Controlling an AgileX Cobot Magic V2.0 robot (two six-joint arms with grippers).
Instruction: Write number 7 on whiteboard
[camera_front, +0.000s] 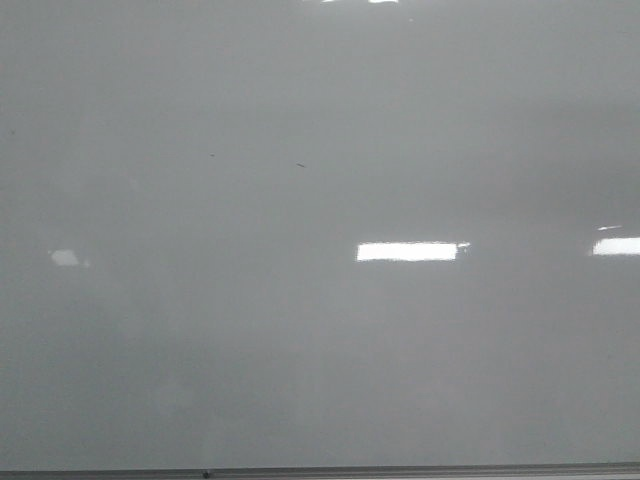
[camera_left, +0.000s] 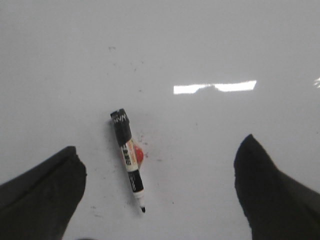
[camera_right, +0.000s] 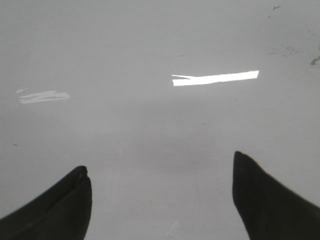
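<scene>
- Whiteboard (camera_front: 320, 330): glossy pale grey, fills the whole front view, thin grey frame edge along the bottom, bright rectangular light reflections, a few tiny dark specks; no drawn 7 visible.
- Marker (camera_left: 129, 156): lies flat on the board in the left wrist view, uncapped, black body, white label, red patch, tip pointing toward the camera.
- Left gripper (camera_left: 160, 195): jaws spread wide, holding nothing, above the marker, which lies between the fingers, nearer one of them.
- Right gripper (camera_right: 161, 200): spread wide, empty, over bare board.
</scene>
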